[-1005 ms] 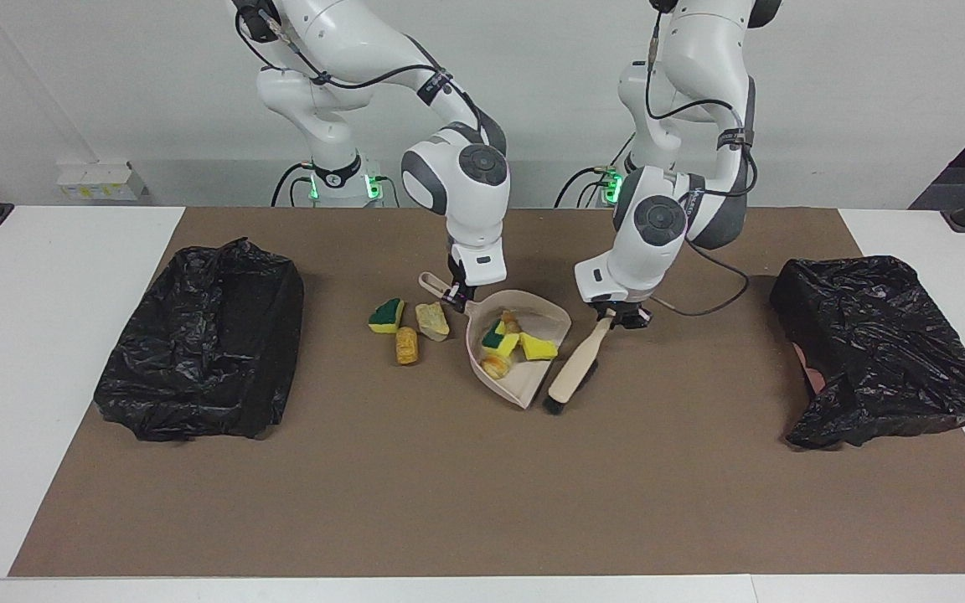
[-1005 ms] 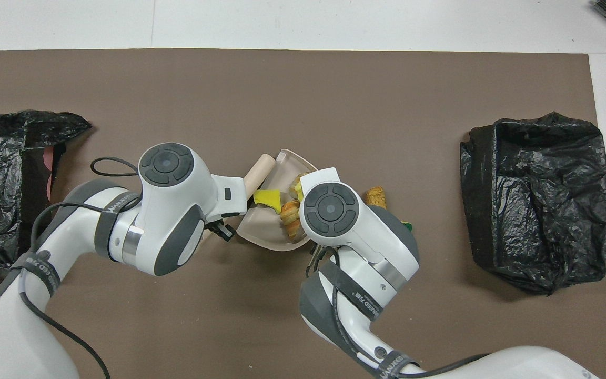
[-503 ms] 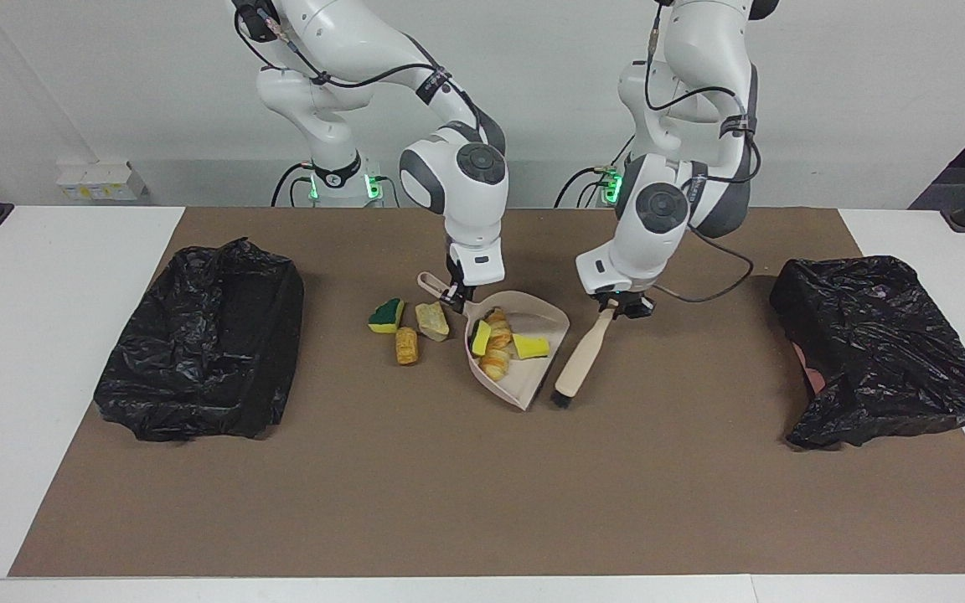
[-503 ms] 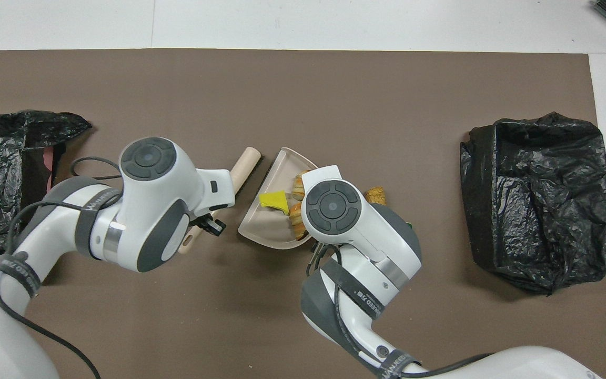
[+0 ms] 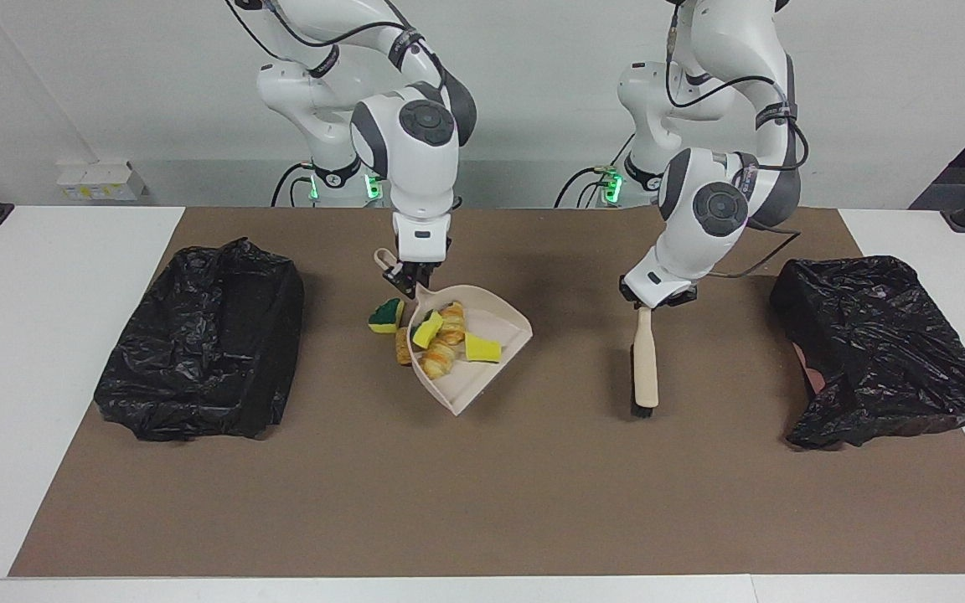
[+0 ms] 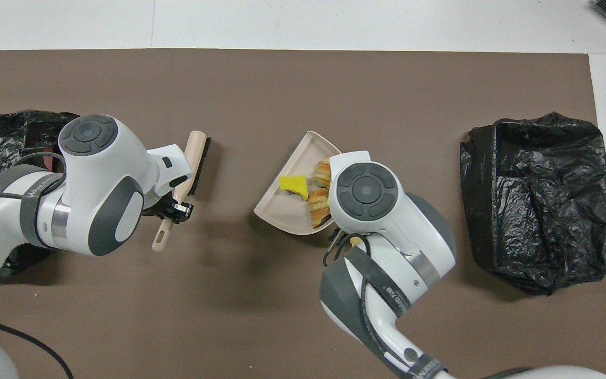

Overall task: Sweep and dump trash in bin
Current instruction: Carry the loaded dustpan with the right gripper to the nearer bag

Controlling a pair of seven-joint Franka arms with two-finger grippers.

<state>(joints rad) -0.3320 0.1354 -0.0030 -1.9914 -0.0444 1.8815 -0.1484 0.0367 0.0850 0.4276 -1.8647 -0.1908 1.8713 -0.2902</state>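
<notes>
My right gripper [image 5: 407, 285] is shut on the handle of the beige dustpan [image 5: 482, 368] and holds it tilted over the mat. Several trash scraps lie in the pan: yellow sponge chunks [image 5: 481, 347] and tan-orange bread lumps [image 5: 441, 360]; they also show in the overhead view [image 6: 292, 185]. A green-topped sponge [image 5: 385, 316] and an orange lump [image 5: 402, 345] lie on the mat, partly covered by the pan. My left gripper [image 5: 648, 303] is shut on the handle of the beige brush [image 5: 643, 368], held up off the mat, bristles facing sideways, toward the left arm's end.
A black bag-lined bin [image 5: 206, 339] stands at the right arm's end of the brown mat [image 5: 482, 486]. A second black-bagged bin [image 5: 876, 343] stands at the left arm's end. In the overhead view the right arm hides its own gripper.
The right gripper lifted the loaded dustpan and shifted it toward the right arm's end, over the loose scraps. The left gripper swung the brush away toward the left arm's end.
</notes>
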